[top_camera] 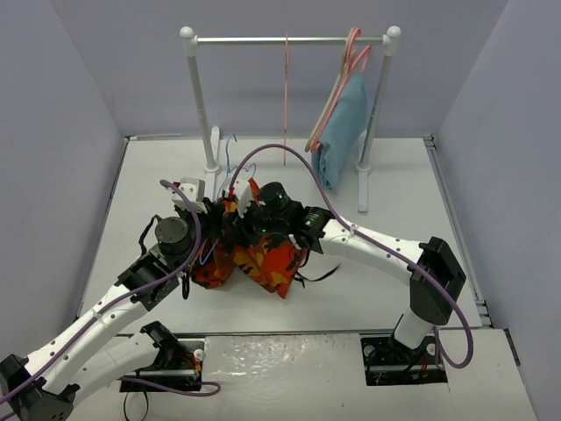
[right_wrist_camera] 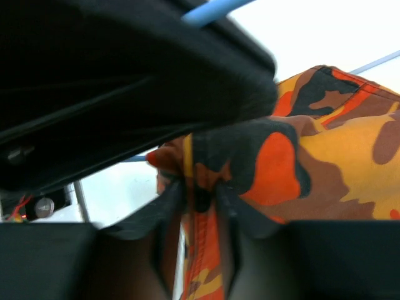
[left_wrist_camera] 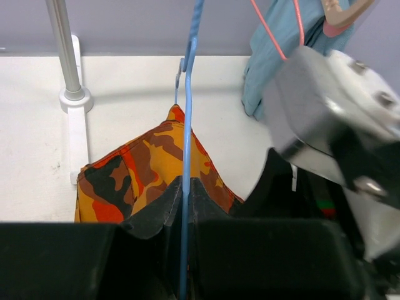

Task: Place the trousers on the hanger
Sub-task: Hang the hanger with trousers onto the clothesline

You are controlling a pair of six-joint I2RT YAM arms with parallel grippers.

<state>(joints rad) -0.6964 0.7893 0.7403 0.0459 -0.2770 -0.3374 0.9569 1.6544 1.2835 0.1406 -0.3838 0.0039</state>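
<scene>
Seen from above, two white robot arms reach in from the near edge of a white bench [top_camera: 158,167] and meet near its middle, with a bundle of cloth bunched between them. The bundle is the trousers [left_wrist_camera: 150,162], printed in orange, red, yellow and dark brown camouflage. They hang in two bunched lobes under the arms' wrists, in front of a clothes rack [top_camera: 289,39] at the far side of the bench. The left wrist camera shows the left pincer [left_wrist_camera: 185,187] pressed together on the thin light-blue wire hanger [left_wrist_camera: 187,125]. The wire runs straight away from the black fingers and across the face of the camouflage cloth, which lies just behind it. The grey and white body of the other arm's wrist fills the right of that view, blurred. The right wrist camera shows the right pincer [right_wrist_camera: 200,194] pinching a folded edge of the trousers, with a yellow and orange seam squeezed between its two dark fingers. A stretch of the blue wire shows on either side of the cloth here. On the rack hang a thin pink hanger [top_camera: 287,96] and, further right, a folded light-blue garment [top_camera: 342,132] on more pink hangers [top_camera: 349,54], well apart from the trousers.
</scene>
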